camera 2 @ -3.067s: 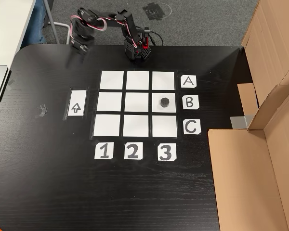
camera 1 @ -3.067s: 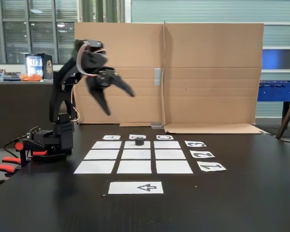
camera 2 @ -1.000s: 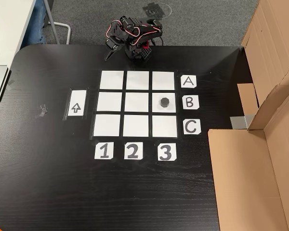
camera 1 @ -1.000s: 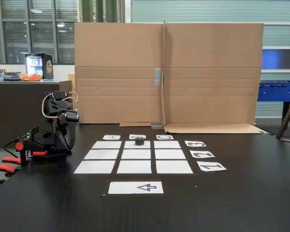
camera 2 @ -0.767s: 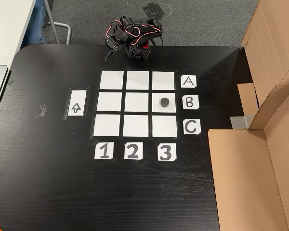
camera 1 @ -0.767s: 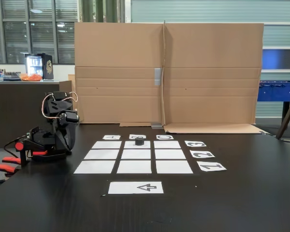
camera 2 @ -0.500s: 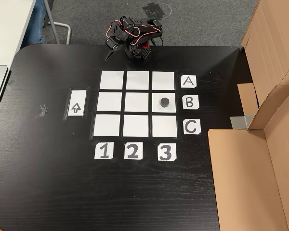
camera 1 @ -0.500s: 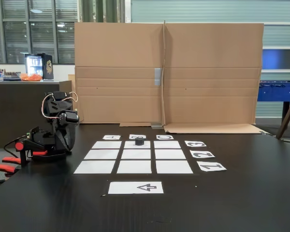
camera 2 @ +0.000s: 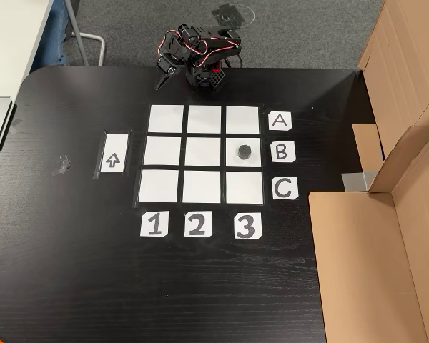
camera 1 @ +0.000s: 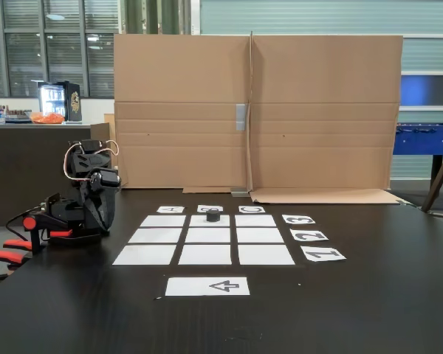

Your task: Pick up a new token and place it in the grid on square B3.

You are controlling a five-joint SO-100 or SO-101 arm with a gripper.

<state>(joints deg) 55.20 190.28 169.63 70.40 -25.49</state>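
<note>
Table: a black table top (camera 1: 369, 295) is seen in both fixed views, and all the papers are laid flat on it
Arrow strip: a white paper strip with an arrow (camera 1: 207, 286) is seen nearest in the low fixed view, just in front of the grid; from above the same strip (camera 2: 114, 152) is found to the left of the grid
Grid: nine white paper squares (camera 2: 201, 153) are set in three rows of three, with thin black gaps between them; in the low view the grid (camera 1: 204, 237) is seen past the arrow strip
Labels: the numbers 1, 2, 3 (camera 2: 196, 225) are placed below the grid in the view from above, and the letters A, B, C (camera 2: 281, 151) are placed to its right
Square B3: the square (camera 2: 244, 152) beside the letter B and above the number 3 is the one where the token is found
Token: a small black token (camera 2: 244, 151) is seen resting near the middle of square B3; in the low view it (camera 1: 213, 216) sits in the far row, in the middle
Gripper: the gripper (camera 2: 164, 74) is folded down close to the arm's base, well apart from the token; nothing is seen in it, and it is closed
Arm: the black arm (camera 1: 88, 193) is curled up small on its base at the table edge
Cardboard: big brown cardboard sheets (camera 1: 255, 110) are stood up at the far side of the table
</note>
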